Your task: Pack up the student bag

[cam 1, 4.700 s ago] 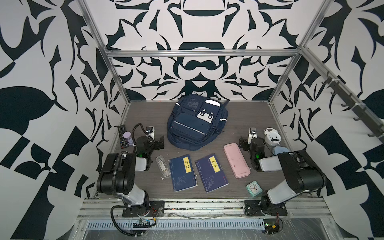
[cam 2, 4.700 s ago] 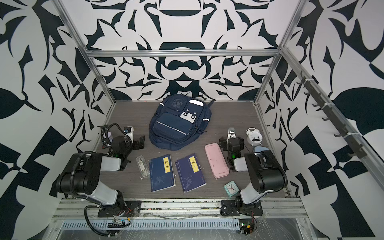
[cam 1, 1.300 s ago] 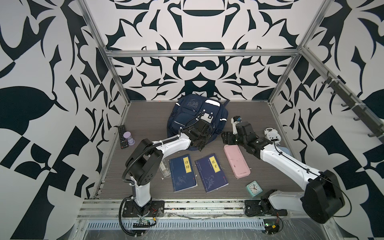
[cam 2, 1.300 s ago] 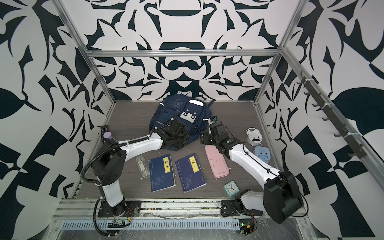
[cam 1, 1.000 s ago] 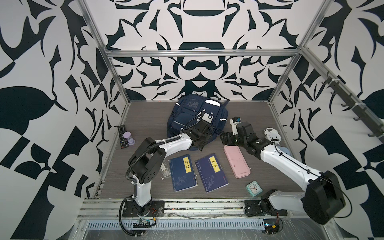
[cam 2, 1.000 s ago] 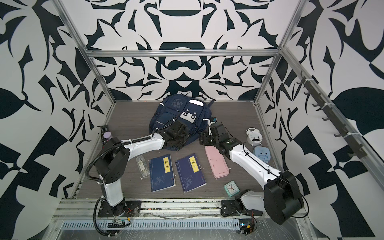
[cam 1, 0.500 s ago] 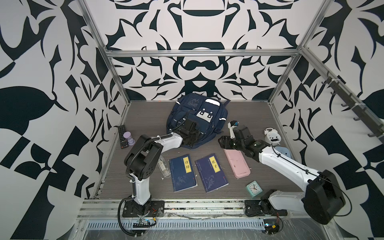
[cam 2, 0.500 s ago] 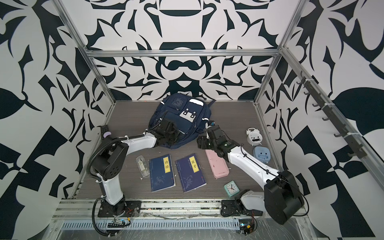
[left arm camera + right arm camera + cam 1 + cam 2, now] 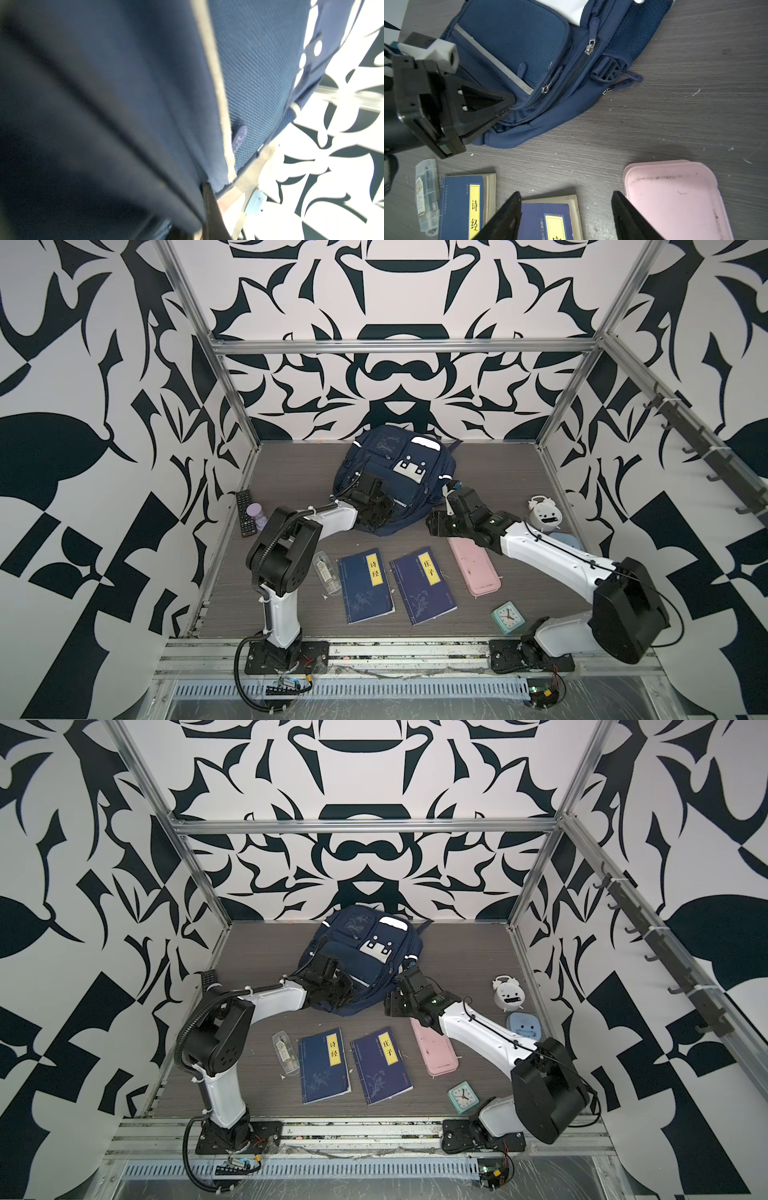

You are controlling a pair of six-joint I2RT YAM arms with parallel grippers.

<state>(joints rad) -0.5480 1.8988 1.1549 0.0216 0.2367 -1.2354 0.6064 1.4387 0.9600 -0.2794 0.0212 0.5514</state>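
Both arms share one build: the left arm (image 9: 332, 518) and the right arm (image 9: 548, 556) have glossy white link shells joined by bulky black cylindrical joint housings (image 9: 623, 614). Each stands on a flat black base plate (image 9: 311, 655). A black ribbed conduit (image 9: 270, 537) loops along the left arm, and a thin black wire (image 9: 561, 545) trails along the right. The left claw (image 9: 508, 101) has black triangular fingers (image 9: 477, 104) with open cut-outs and carries a white block (image 9: 436, 53). The right claw (image 9: 565, 193) has plain black tapered fingers.
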